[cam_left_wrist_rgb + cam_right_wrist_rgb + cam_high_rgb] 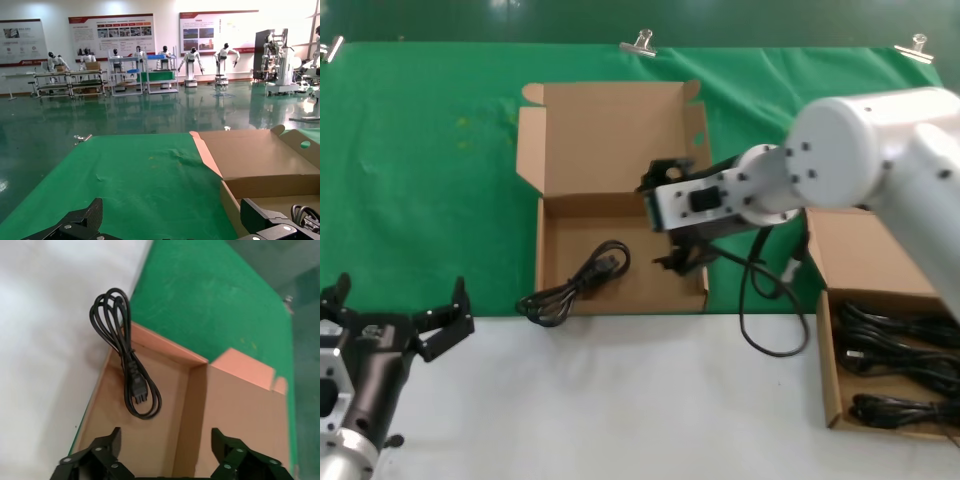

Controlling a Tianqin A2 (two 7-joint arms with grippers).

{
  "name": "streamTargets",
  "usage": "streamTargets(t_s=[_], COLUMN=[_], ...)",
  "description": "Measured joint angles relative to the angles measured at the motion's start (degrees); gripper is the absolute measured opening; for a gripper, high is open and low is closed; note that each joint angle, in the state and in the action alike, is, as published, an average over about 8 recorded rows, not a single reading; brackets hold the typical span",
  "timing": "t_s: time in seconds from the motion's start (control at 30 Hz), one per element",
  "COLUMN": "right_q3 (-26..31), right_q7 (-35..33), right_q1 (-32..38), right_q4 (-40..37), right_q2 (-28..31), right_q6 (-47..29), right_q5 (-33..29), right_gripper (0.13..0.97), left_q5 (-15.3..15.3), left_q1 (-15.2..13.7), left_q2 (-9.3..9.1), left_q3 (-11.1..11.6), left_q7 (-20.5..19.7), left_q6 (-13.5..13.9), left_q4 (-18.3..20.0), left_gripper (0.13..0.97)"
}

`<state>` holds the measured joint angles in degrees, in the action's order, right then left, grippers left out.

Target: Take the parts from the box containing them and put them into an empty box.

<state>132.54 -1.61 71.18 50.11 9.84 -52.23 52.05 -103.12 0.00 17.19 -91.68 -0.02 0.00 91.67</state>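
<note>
head view: the right gripper (672, 225), fingers spread and grasping nothing, hovers over the right half of the open cardboard box (552, 262) at frame centre, whose tall lid (605, 135) stands back on the green cloth (420, 170). one coiled black cord (575, 283) lies across this box's front left corner, its loops hanging out over the wall. more coiled cords (900, 350) fill the second box (832, 385) at lower right. the left gripper (395, 312), released, rests at lower left above the white tabletop (620, 400).

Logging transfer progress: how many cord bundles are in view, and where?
4 visible: one cord draped over the left box's front corner, three cords stacked in the right box. More may be hidden beyond the frame edge.
</note>
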Motion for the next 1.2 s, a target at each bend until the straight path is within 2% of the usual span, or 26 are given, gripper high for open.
streamTargets(t_s=[0.2, 0.33, 0.6, 0.9, 1.2], right_q3=[-3.44, -5.30, -7.37, -11.21, -15.38], right_q7=[6.36, 9.15, 9.49, 8.57, 7.58], right_q1=[-5.79, -8.78, -12.40, -19.07, -26.50], right_q4=[12.94, 18.29, 20.50, 22.89, 25.52], right_q2=[7.16, 10.34, 10.91, 10.49, 10.05], right_q6=[-1.75, -2.38, -0.03, 5.95, 12.47], right_q5=[-1.69, -2.41, -0.11, 5.74, 12.14], right_gripper=[0.691, 0.691, 0.848, 0.939, 0.966], left_q5=[0.00, 0.00, 0.00, 0.00, -0.01], left_q1=[0.00, 0.00, 0.00, 0.00, 0.00], left_q2=[0.00, 0.00, 0.00, 0.00, 0.00], left_q3=[0.00, 0.00, 0.00, 0.00, 0.00], left_q7=[0.00, 0.00, 0.00, 0.00, 0.00], left_q6=[0.00, 0.00, 0.00, 0.00, 0.00], left_q4=[0.00, 0.00, 0.00, 0.00, 0.00], left_gripper=[0.966, 0.966, 0.966, 0.966, 0.966])
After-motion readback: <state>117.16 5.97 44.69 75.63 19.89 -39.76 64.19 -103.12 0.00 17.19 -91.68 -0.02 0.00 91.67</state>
